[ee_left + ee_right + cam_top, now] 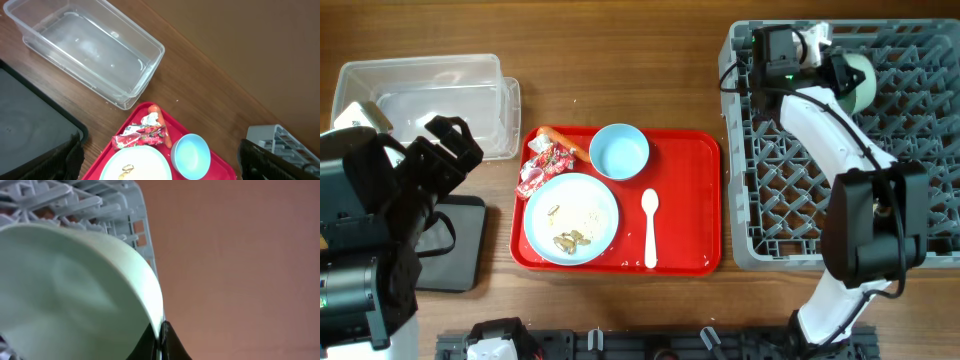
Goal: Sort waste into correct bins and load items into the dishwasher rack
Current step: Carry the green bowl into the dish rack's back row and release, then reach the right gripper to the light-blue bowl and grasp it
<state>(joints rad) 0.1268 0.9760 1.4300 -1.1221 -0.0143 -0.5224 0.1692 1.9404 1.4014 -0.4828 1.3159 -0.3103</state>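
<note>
Grey dishwasher rack [740, 180] sits right of the red tray [690, 200], mint green bowl [863, 82] tilted over rack's far edge, rim pinched by right gripper [161, 342]; left gripper [168, 159] spread wide, holding nothing, near clear tub [420, 62].

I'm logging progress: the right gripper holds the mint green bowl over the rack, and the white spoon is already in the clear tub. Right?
No: the white spoon lies on the red tray, not in the clear tub; the overhead view shows it. The right gripper does hold the mint green bowl over the rack.
</note>
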